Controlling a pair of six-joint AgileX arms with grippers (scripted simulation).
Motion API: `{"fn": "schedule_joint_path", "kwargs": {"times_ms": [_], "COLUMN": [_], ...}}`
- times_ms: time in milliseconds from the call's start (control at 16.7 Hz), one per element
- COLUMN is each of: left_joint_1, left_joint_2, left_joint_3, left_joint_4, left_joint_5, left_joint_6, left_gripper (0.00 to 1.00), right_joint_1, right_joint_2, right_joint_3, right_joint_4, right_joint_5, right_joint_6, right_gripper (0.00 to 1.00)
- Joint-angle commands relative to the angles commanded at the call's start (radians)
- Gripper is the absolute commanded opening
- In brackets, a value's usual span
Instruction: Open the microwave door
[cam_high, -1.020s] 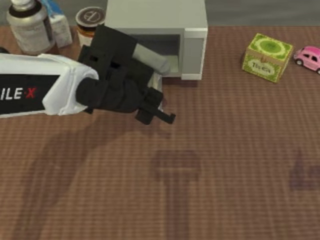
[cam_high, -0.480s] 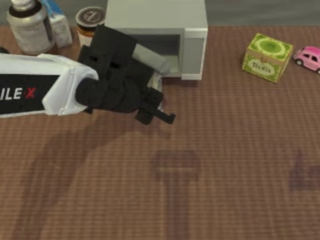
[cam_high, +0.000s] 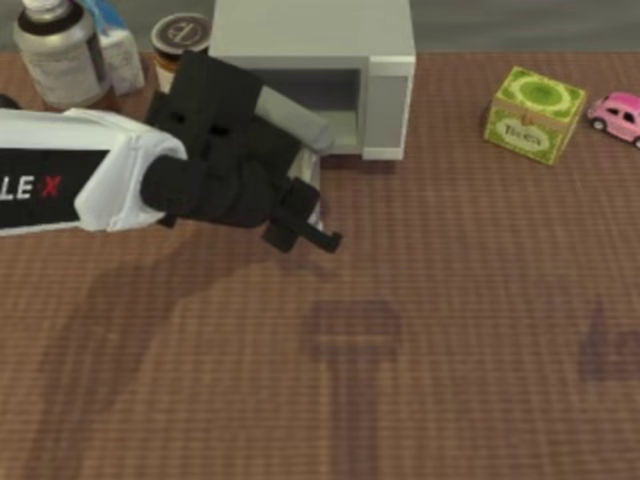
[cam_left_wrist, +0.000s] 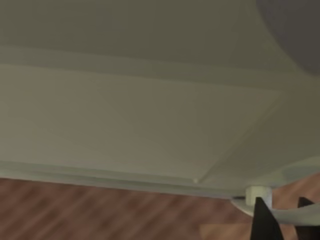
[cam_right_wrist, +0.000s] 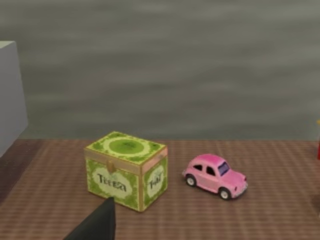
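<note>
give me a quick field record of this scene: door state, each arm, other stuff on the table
microwave: at the table's far edge, left of centre
microwave door: swung partly open, cavity visible
left gripper: at the door's free edge, by its handle
right arm: out of the top view; its wrist camera faces the tea box and car
tea box: right of the microwave
pink toy car: right of the tea box
bottles and jar: far left corner

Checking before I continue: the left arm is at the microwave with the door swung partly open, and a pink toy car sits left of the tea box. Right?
Not quite. In the top view the pink toy car sits to the right of the tea box, not left. The rest holds: the left gripper is at the microwave, and the microwave door is swung partly open.
</note>
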Motion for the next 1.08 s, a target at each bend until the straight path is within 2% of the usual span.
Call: {"fn": "schedule_joint_path", "kwargs": {"times_ms": [180,1080], "left_joint_1": [0.012,0.012], "left_joint_2": [-0.004,-0.004], "left_joint_3": [-0.010,-0.010], "left_joint_4": [-0.004,-0.004], "left_joint_5": [0.015,0.015], "left_joint_6": [0.023,0.023], "left_gripper": [0.00,0.00], "right_joint_1": [0.000,0.000], "right_joint_2": [0.000,0.000], "right_joint_3": [0.000,0.000], "right_joint_4": [0.000,0.000], "right_joint_5": [0.000,0.000], "right_joint_6": [0.000,0.000], "right_gripper": [1.00,1.00]}}
